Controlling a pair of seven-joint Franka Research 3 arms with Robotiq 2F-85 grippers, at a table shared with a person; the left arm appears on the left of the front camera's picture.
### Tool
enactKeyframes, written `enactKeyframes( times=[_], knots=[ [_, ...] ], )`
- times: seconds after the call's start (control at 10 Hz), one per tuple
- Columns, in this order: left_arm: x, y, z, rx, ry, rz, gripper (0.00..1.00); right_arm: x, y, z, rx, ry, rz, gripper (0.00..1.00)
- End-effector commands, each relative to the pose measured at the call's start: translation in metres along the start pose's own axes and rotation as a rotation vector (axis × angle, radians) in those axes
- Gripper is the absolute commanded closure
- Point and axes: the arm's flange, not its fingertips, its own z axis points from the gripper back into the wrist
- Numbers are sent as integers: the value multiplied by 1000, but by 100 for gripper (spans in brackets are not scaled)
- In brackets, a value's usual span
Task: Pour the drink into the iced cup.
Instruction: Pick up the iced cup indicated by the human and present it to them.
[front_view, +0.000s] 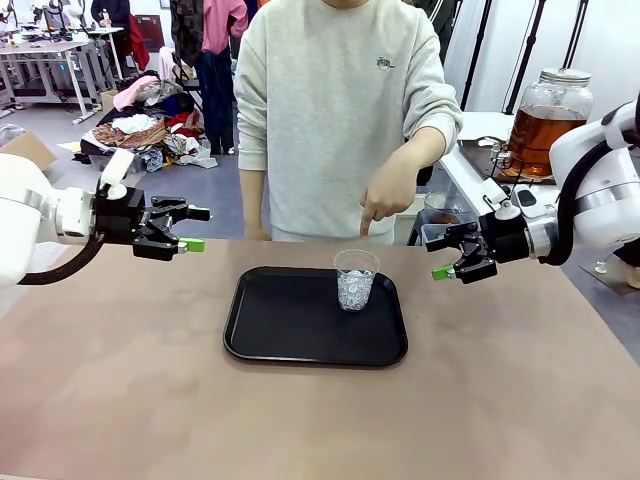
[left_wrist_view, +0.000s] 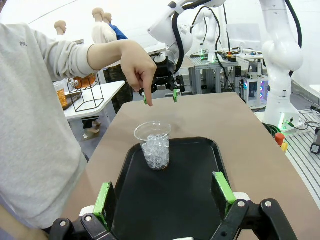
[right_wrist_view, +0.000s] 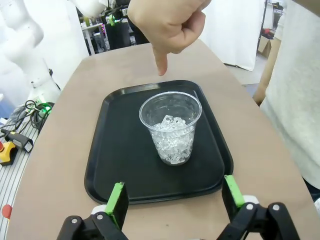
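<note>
- Ice sits in the lower half of the clear cup (front_view: 356, 279), which stands upright on the far right part of the black tray (front_view: 262, 330) at mid-table.
- A person's hand (front_view: 386, 192) hangs just above the cup, index finger pointing down at it and the other fingers curled in.
- The drink (front_view: 538, 138) is in a lidded glass jar (front_view: 553, 90) at the far right, behind the right arm and well apart from the cup.
- The left gripper (front_view: 196, 229) hovers over the table's left side with its jaws spread wide and empty. The right gripper (front_view: 446, 252) hovers just right of the tray, likewise spread and holding nothing.
- No liquid shows in the cup, so pouring looks not yet begun.
- Risks from here:
  - The jar looks big, round and heavy, so a two-finger grip on smooth glass could slip.
  - With the lid on, tilting it would pour nothing.
  - A wide mouth over a small cup could flood the tray.
  - The thin cup may tip if it is nudged.
  - The pointing hand lies in the approach path.
</note>
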Motion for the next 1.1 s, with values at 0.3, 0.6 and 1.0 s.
enactKeyframes(
  times=[0.3,0.6,1.0],
  knots=[
    [1,0,1,1,-1,-4,0,-25,-30,-50,77,-122,118,0],
    [1,0,1,1,-1,-4,0,-37,-43,-71,90,-127,170,0],
    [1,0,1,1,-1,-4,0,-41,-48,-88,146,-161,140,0]
  ],
)
